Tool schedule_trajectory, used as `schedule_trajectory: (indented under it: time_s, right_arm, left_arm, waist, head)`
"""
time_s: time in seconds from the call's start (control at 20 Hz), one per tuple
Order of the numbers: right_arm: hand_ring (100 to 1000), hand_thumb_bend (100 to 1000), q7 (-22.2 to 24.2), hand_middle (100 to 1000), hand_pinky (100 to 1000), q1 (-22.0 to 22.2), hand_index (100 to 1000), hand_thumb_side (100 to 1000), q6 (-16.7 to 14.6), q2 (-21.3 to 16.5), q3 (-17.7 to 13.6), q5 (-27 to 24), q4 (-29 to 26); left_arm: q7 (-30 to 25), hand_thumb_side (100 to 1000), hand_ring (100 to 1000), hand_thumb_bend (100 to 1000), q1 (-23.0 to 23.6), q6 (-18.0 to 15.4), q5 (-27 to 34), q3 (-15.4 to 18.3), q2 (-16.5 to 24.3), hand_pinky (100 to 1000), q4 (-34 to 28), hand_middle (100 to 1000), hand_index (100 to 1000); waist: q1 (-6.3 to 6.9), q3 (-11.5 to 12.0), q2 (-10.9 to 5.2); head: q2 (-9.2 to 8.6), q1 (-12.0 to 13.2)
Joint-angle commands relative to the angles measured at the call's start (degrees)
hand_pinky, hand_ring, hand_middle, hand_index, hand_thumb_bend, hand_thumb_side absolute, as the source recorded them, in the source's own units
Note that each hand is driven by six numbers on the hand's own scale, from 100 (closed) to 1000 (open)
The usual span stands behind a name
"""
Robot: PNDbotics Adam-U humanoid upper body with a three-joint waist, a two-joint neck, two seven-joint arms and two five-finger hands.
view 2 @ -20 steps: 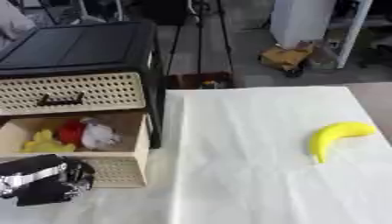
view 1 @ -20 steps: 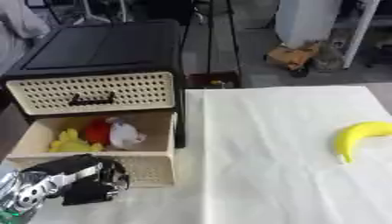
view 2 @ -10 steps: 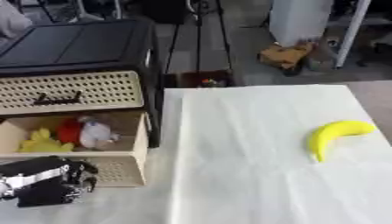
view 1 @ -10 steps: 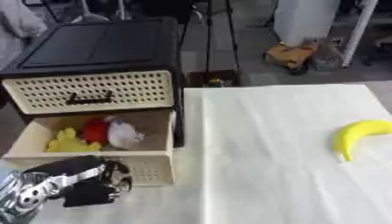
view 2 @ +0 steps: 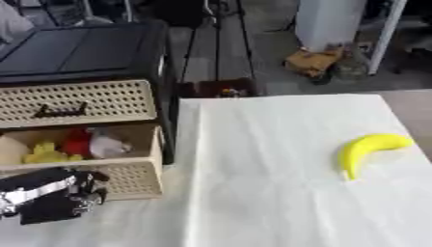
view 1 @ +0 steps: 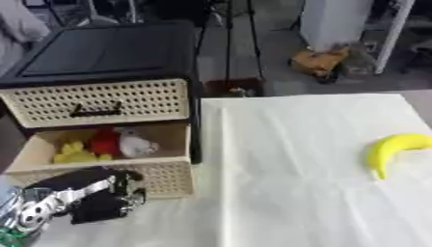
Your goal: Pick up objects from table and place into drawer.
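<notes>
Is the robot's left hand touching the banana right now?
Apart. In the left eye view the left hand sits by the open drawer at the lower left, while the banana lies alone at the right, with bare white cloth between them.

1. Both views look down from the robot's head onto the white-covered table (view 1: 287,193), facing away from the robot toward the room's floor beyond.
2. The drawer unit (view 1: 105,87) sits at each view's left; in the right eye view it lies nearer the left edge.
3. Both share the open drawer (view 2: 127,169), the banana (view 2: 363,150), and what seems the left hand (view 1: 97,200) below the unit.
</notes>
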Motion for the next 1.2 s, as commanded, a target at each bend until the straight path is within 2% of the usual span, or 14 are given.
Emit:
schedule_trajectory:
  time_s: [0.05,0.5,0.95,1.2]
  right_arm:
    - [680,100,-0.13,507,697,-0.33,658,830,0.23,-1.11,-0.82,-0.17,-0.75]
    - [680,100,-0.01,507,699,-0.53,657,829,0.14,-1.08,-0.75,-0.4,-0.75]
    - [679,100,-0.07,506,698,-0.55,656,828,0.33,-0.84,-0.81,-0.52,-0.75]
    - [679,100,-0.05,505,698,-0.44,656,826,0.52,-0.7,-0.81,-0.65,-0.75]
  left_arm:
    - [0.88,1000,192,100,-1.1,0.68,0.84,1.55,0.84,100,-0.8,823,1000]
    - [2.73,1000,198,100,-1.22,1.46,-0.72,3.18,0.79,100,2.16,832,1000]
    - [5.53,1000,188,100,-2.8,0.26,0.1,4.07,-0.5,100,6.5,823,1000]
    - [6.24,1000,181,100,-4.19,-1.38,3.06,4.02,-1.66,100,8.75,797,1000]
  waist:
    - [-0.05,0.09,-0.99]
    - [0.12,0.08,-0.88]
    - [0.24,-0.19,-0.68]
    - [0.29,-0.51,-0.69]
  head:
    - [-0.36,-0.22]
    - [-0.47,-0.43]
    - [-0.84,-0.38]
    - [-0.9,-0.13]
